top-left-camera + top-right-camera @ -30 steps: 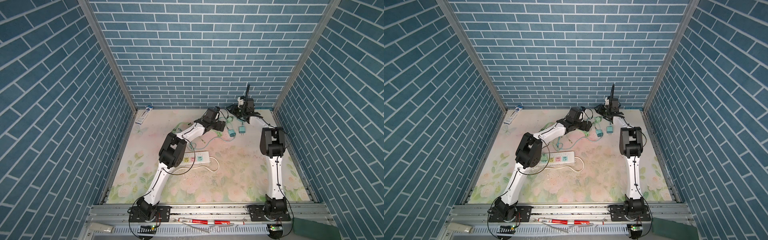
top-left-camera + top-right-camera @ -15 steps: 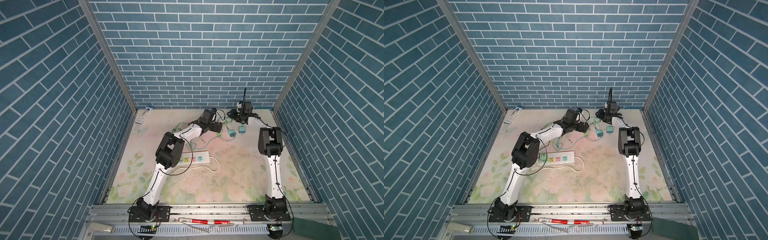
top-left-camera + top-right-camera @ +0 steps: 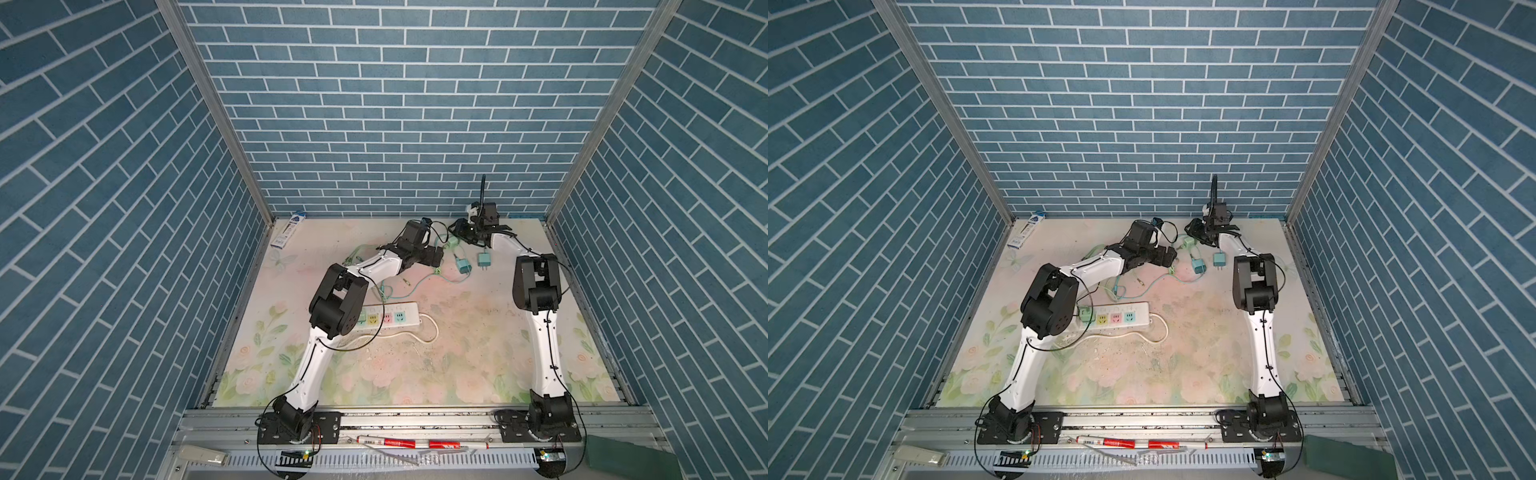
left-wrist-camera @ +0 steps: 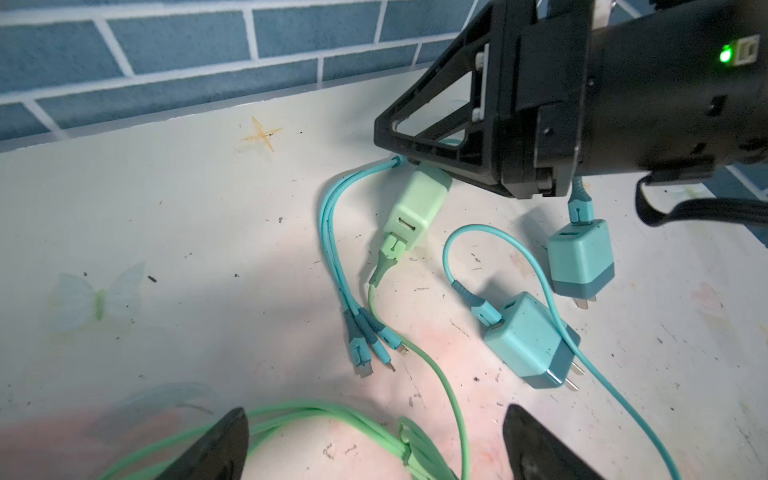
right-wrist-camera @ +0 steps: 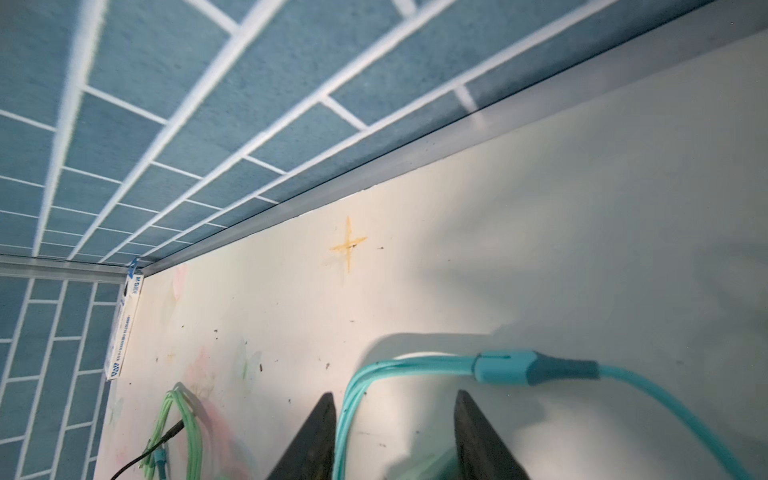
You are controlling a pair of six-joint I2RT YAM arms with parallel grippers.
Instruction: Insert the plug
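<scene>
Currently, the right gripper is hovering low at the 12 o'clock edge of the table, close to the back wall, with its jaws standing partly closed over the light green plug. Whether they are clamping it cannot be told, since the plug's far end is lying hidden under one finger. A teal cable is running between the same jaws. The left gripper is hanging at 8 o'clock of that plug with its jaws spread wide and holding nothing, and a green cable is passing along the table beneath them. One teal plug and another teal plug are lying at 4 to 5 o'clock of the light green one, near each other but apart. The power strip is lying well apart at 7 o'clock, near the table's middle, partly covered by the left arm's elbow. In a top view a green plug is already sitting at its leftmost end.
</scene>
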